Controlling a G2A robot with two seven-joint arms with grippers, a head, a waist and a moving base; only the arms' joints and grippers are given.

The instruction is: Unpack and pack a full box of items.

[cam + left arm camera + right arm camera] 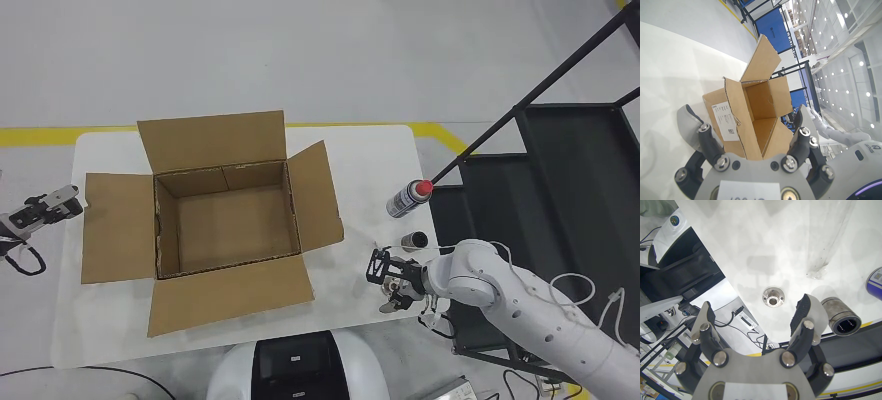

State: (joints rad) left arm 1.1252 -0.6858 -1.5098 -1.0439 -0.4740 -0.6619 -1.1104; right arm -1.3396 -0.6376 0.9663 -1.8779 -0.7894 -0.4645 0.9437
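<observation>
Cardboard box [120, 228], one; spray can [405, 200], one

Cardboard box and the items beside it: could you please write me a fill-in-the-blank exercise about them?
The cardboard box is ____ inside.
The spray can has a ____ cap.
The right gripper, above the metal flange, is ____.
Missing words: empty, red, open.

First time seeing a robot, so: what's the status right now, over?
Left hand open, beside the box. Right hand open, above a metal flange. Box open, empty. Nothing in the way.
</observation>
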